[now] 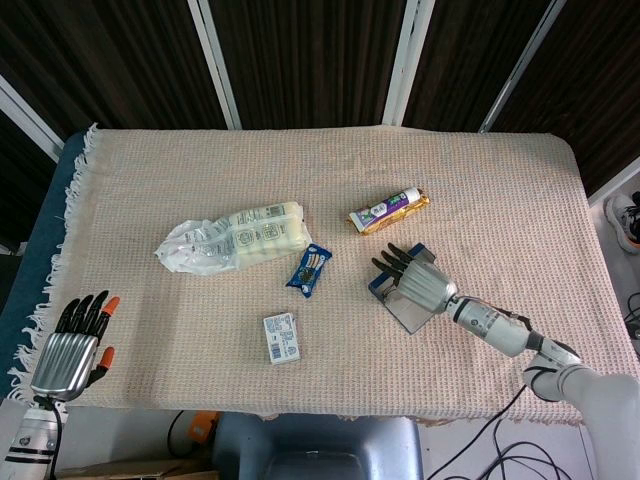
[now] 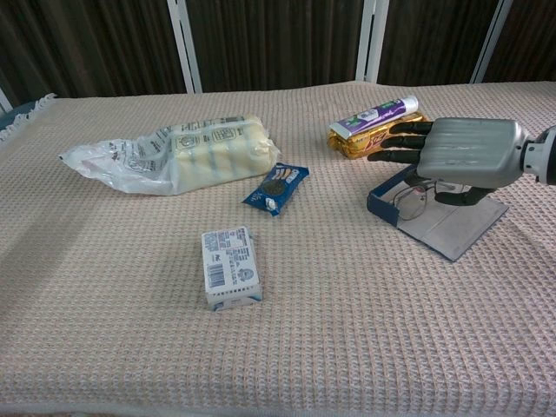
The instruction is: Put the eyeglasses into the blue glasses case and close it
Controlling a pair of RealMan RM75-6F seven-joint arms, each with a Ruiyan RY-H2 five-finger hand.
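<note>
The blue glasses case lies open on the cloth at the right, grey lining up; in the head view the case is mostly covered by my right hand. That right hand hovers palm-down over the case's left end. It pinches the thin-rimmed eyeglasses, which hang under it, one lens over the case's raised blue edge. My left hand stays off the table's near left corner, fingers apart and holding nothing.
A clear bag of yellow rolls lies left of centre. A blue cookie packet and a small white box sit mid-table. A toothpaste tube on a gold packet lies just beyond the case.
</note>
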